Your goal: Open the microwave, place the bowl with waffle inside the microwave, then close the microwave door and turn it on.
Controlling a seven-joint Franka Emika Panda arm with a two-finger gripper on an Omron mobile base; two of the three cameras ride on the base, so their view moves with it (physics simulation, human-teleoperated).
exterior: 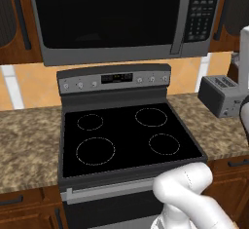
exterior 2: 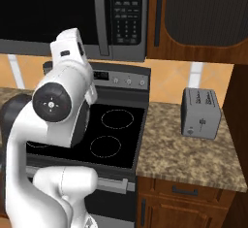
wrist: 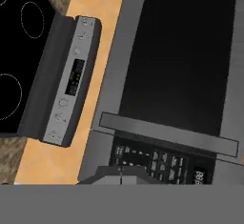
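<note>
Pincer tips sit pressed together at the bottom of the hand view, clamped on nothing, and they hang just before the microwave's keypad panel; whether they touch it cannot be told.

That hand view is rolled sideways (so the stove lies to the left rather than below). It shows the microwave door shut, its black glass dark, with the long grey bar handle running across between the glass and the keypad. To the left lie the stove's control strip and part of its black cooktop.

From the left base view the whole stove shows with its four burner rings, set into the speckled table, and the microwave hangs above it with the door closed. A grey toaster stands on the table at the right, beside a piece of the white arm.

From the right base view the arm's bulk covers much of the stove and the lower left of the microwave, while the keypad, the handle and the brown cabinet to its right stand clear. The toaster stands on the table right of the stove, with a drawer front beneath.
</note>
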